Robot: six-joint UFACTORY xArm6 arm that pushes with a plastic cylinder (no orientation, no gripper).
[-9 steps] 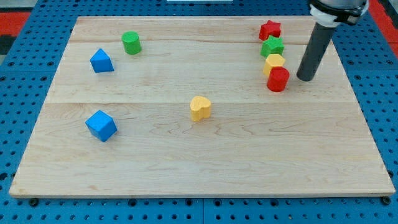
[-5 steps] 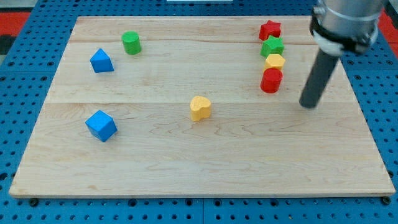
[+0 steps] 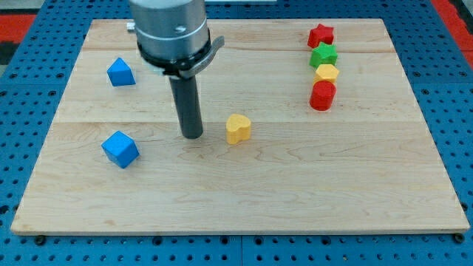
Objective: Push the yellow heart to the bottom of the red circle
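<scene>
Contact comes first: your tip (image 3: 193, 136) sits just left of the yellow heart (image 3: 238, 128); no pincer here, only rod. Push it rightward to below the red circle (image 3: 322, 96).

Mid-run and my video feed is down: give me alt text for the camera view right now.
My tip sits just to the view's left of the yellow heart, apart from it, mid-board. The red circle stands far to the view's right, bottom of a column under a yellow block, green star and red star; two blue blocks lie left.

bare board between yellow heart (image 3: 238, 128) and red circle (image 3: 322, 96) — nothing between, my tip (image 3: 193, 135) just left of heart
</scene>
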